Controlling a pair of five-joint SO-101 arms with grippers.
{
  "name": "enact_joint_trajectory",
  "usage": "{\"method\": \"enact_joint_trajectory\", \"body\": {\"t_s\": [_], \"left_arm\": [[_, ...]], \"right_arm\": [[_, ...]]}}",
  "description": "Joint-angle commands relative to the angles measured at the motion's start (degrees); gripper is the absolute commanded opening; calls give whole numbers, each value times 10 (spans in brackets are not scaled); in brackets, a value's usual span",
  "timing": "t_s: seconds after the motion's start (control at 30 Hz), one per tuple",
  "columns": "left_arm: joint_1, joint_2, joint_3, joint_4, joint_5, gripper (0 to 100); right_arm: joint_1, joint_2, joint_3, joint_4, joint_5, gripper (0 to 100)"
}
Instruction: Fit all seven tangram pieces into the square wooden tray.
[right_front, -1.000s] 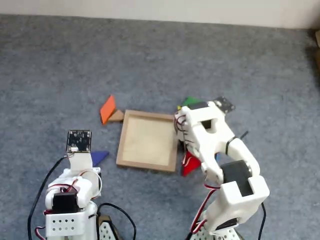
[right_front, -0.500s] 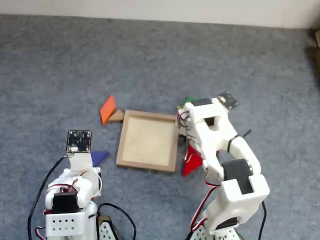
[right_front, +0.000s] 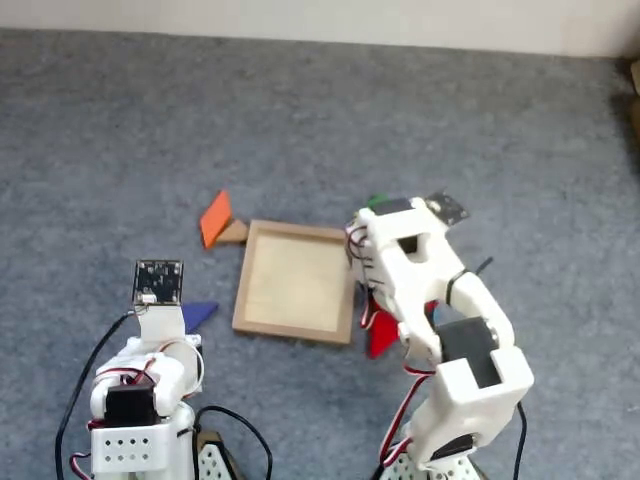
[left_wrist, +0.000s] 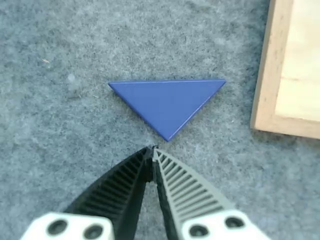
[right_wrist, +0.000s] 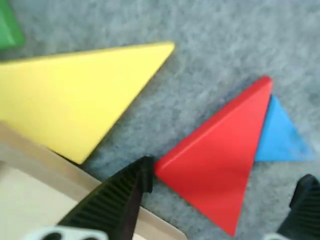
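The square wooden tray lies empty on the grey carpet. My right gripper is open and low over the red triangle, one finger at the triangle's corner by the tray rim and the other past its far side. A light blue triangle touches the red one. The big yellow triangle lies along the tray, with a green piece beyond it. My left gripper is shut, its tip just short of the dark blue triangle. An orange piece and a tan piece sit at the tray's far left corner.
The right arm hangs over the carpet at the tray's right side and covers most of the yellow piece from above. The left arm stands near the front, left of the tray. Open carpet stretches behind the tray.
The right arm swung a little to the right and then back toward the tray. The red triangle has barely shifted. The left arm has kept still.
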Motion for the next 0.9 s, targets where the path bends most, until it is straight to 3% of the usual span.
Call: {"method": "enact_joint_trajectory", "body": {"t_s": [0.0,0.13,0.37,0.6,0.87], "left_arm": [[-7,-20,12,3,-4,6],[-7,-20,12,3,-4,6],[-7,-20,12,3,-4,6],[-7,-20,12,3,-4,6],[-7,-20,12,3,-4,6]], "right_arm": [[-4,-7,-33,9,-7,414],[2,-7,-22,6,-6,390],[9,-8,9,-39,-4,231],[32,-12,9,-35,-1,183],[30,-32,-44,80,84,112]]}}
